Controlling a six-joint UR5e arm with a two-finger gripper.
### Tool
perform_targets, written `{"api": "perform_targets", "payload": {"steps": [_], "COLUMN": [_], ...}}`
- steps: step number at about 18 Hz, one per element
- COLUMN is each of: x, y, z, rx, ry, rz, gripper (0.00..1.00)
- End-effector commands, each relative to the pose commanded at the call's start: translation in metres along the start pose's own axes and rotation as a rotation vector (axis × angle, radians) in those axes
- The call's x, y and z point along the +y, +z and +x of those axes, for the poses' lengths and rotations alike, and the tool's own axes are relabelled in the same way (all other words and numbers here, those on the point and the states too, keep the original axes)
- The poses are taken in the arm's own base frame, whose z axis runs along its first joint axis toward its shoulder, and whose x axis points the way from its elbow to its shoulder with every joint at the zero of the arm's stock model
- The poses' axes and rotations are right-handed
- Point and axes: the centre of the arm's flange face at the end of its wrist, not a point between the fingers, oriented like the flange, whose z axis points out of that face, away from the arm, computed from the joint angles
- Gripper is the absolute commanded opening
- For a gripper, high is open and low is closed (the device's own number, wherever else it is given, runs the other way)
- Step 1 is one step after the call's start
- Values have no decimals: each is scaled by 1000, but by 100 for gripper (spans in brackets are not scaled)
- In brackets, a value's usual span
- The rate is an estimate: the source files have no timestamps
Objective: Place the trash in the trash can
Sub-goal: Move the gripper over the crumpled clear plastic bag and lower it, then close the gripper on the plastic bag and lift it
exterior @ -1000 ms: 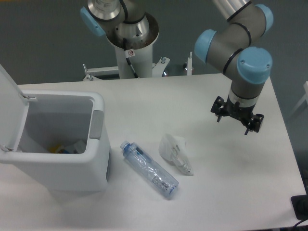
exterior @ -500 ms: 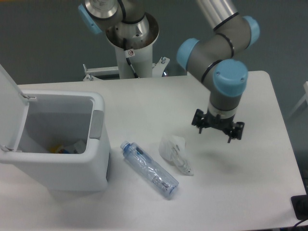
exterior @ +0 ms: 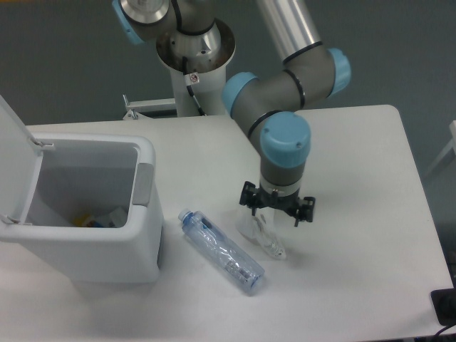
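The crumpled whitish translucent plastic wrapper (exterior: 261, 232) lies on the white table (exterior: 356, 285), right under me and partly hidden by my own fingers. My two-finger gripper (exterior: 276, 211) hangs directly above it with the jaws spread wide, one finger on each side, nothing held. My fingertips touch neither the film nor the tabletop.

At about eight o'clock from the wrapper, just beside it but apart, lies the crushed clear plastic bottle with the blue cap (exterior: 221, 251), slanted with its cap toward ten o'clock.

Out at nine o'clock stands the large white rectangular plastic trash can (exterior: 85, 242), hinged lid up, mouth open. Something small and coloured sits at its bottom; I cannot make out what.

So where do I stand? Both pieces of trash are on the table, neither in the can, so nothing of the job shows as done. I judge I am lined up for the first pick, the wrapper. Left to do: grasp it, carry it to nine o'clock, drop it, then the same for the bottle.
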Motion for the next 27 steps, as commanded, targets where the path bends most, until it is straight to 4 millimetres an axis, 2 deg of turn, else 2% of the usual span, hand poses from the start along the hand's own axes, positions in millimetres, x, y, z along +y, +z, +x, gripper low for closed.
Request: {"api": "perform_targets", "payload": {"steps": [2,5,6,8,11,15,19,21,23,27], "x": [1,0,0,0,-1,0,1,5,6,-6], "y": [17,23,25,26,26,26,23,18,10,-10], "z": [8,7,7,7,6,4,-2,-11,-19,-32], "rx": [9,5,7,8,8,8,3,1,-8,-26], "ry": [-14,-9,-9,-10,-13,-15,-26,-43,-60,-104], "rz": [-10,-18,-20,-23,-23,-21,-16,-4,11,61], "gripper": [100,99,90,64,41,0,0,0,0,0]}}
